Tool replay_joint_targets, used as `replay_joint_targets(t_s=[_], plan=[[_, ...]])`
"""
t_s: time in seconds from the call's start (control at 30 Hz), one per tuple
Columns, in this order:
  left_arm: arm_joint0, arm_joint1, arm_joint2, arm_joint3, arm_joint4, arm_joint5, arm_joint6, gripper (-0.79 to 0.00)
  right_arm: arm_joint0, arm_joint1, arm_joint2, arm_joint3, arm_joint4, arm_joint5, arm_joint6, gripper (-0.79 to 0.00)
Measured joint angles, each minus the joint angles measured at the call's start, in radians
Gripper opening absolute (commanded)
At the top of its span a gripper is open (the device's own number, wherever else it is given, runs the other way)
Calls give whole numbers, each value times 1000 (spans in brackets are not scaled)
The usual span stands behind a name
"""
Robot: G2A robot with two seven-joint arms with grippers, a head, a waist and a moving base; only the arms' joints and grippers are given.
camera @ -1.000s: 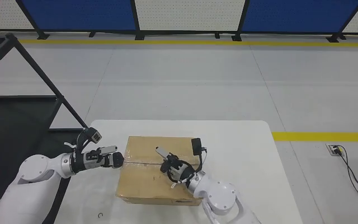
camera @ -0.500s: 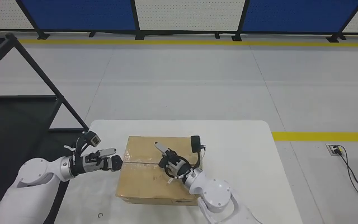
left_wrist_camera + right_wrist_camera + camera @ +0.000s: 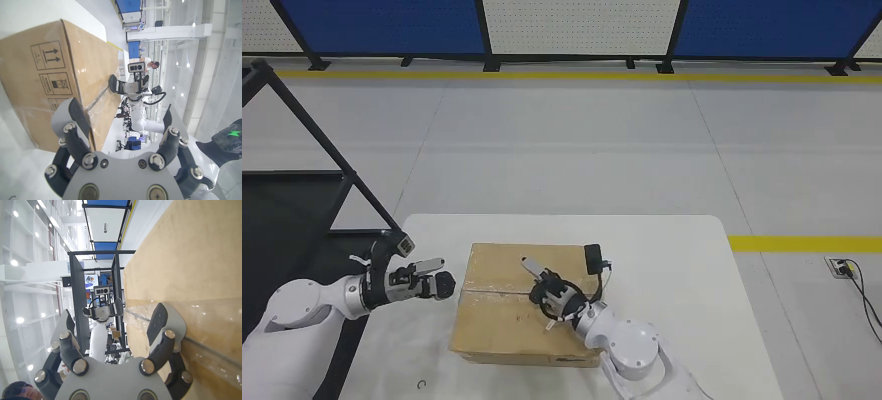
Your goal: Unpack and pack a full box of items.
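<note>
Though plain from above, box (image 3: 492,320) with arrow symbols (image 3: 50,55) in left wrist view

Sealed box (image 3: 492,322) on table (image 3: 692,300), room alongside

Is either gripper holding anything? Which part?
Nothing held. Left gripper is open beside one end of the box; right gripper is open over its taped top seam.

Box (image 3: 56,85) side: two up-arrows mark (image 3: 50,55).
</note>
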Motion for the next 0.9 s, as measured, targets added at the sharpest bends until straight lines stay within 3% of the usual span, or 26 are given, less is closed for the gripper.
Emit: replay_joint_targets(t_s=[0.23,0.4,0.6,0.9], plan=[[7,13,-46,-27,-21,-5,-7,0,-25,11,38,-35,-14,10,0,0],[10,9,-31,-76,-44,0,-19,0,-57,22,81,-79,-26,18,-14,0],[-16,-12,34,-114,-81,24,-28,0,-109,37,151,-145,-26,33,-25,0],[-79,-53,163,-66,-49,18,-19,0,-190,58,242,-215,-24,52,-36,0]])
